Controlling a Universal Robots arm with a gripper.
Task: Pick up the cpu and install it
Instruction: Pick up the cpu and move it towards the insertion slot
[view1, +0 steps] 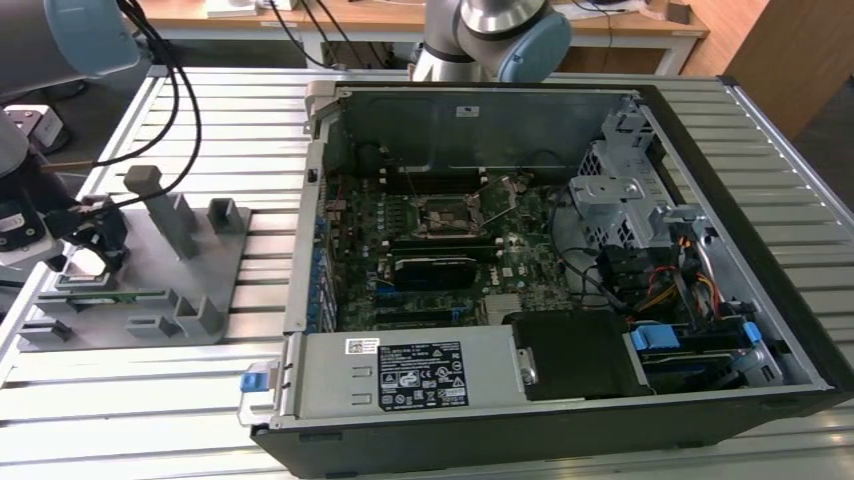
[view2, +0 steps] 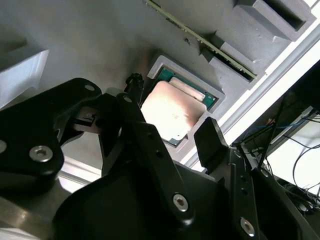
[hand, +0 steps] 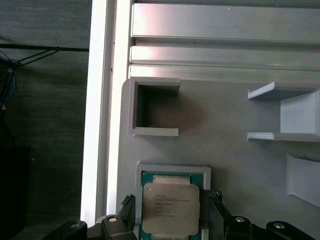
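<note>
cpu (view1: 86, 262) lies as a pale, shiny square at the exterior view's far left, seated in a grey holder tray (view1: 154, 270) that rests on the slatted metal tabletop (view1: 200, 110); the tool (view1: 96, 245) hangs right over it, released, with one black finger on each side; a narrow green memory stick (view1: 114, 295) lies in the same tray, just beside the cpu; well apart, towards the exterior view's right, an open computer case (view1: 801, 330) lies on its side with its motherboard (view1: 400, 225) exposed, the square socket (view1: 447, 217) near the middle of the board and a silver power supply (view1: 400, 372) along the near edge.

in the second wrist view the cpu (view2: 172, 112) sits flat in a raised grey pocket (view2: 162, 64), its metal top catching the light and a thin green rim showing around it; the tool (view2: 170, 107) is spread wide, its fingers (view2: 210, 142) standing to either side of the chip and apart from it; the memory stick (view2: 200, 40) runs along a slot just beyond the pocket.

in the first wrist view the cpu (hand: 171, 207) is square in its pocket (hand: 172, 169); the tool (hand: 171, 202) straddles it with both fingertips (hand: 128, 207) just outside the pocket's walls, gripping nothing; a deeper square recess (hand: 152, 107) sits nearby in the tray (hand: 225, 150).
</note>
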